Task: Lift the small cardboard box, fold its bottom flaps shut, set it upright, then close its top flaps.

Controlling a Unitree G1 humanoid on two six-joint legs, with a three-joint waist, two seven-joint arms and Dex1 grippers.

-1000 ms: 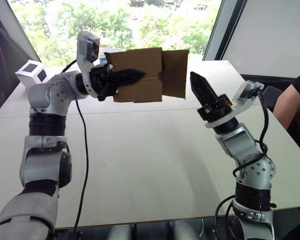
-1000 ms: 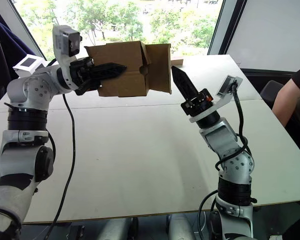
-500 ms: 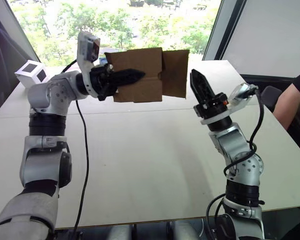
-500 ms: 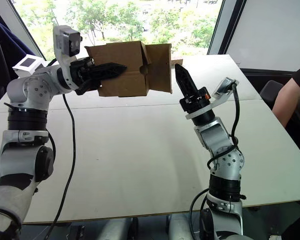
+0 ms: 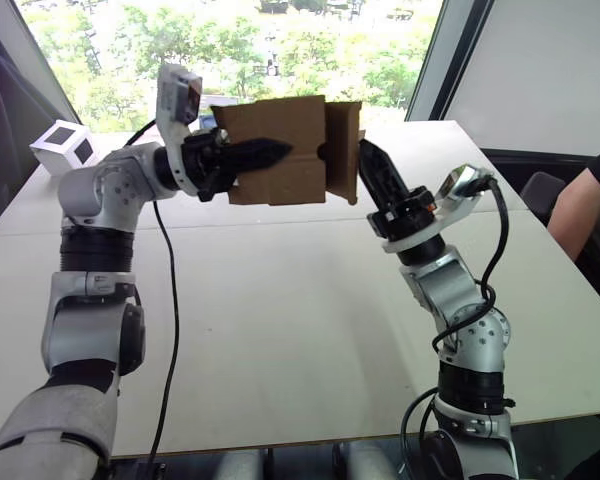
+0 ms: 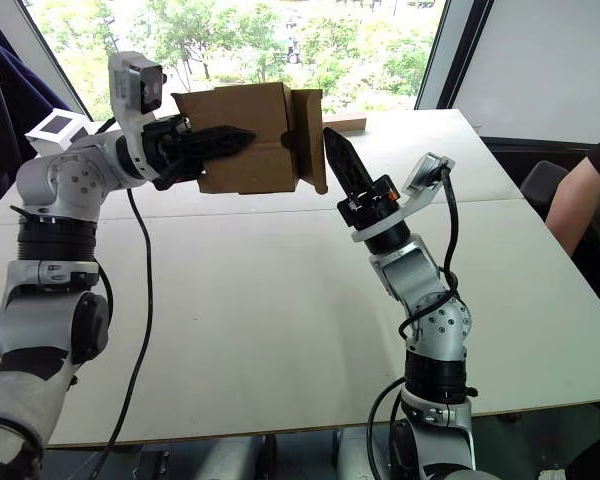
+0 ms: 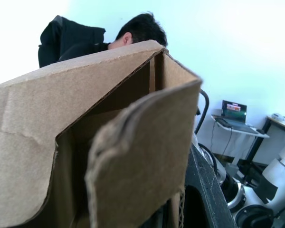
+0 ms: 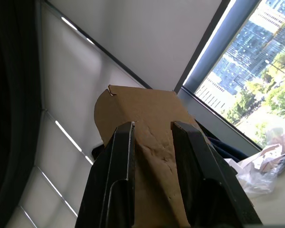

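Your right pincer (image 5: 372, 165) points up and toward 11 o'clock, fingers slightly parted and holding nothing, tips against the outer face of one of the bottom flaps (image 5: 344, 148). That flap stands edge-on at the box's 3 o'clock end. The small cardboard box (image 5: 280, 150) hangs above the tabletop (image 5: 310, 330), long axis 9-to-3. Your left pincer (image 5: 255, 153) is clamped on its 9 o'clock side. The right arm is nearer the flap; pushing toward 9 should fold it.
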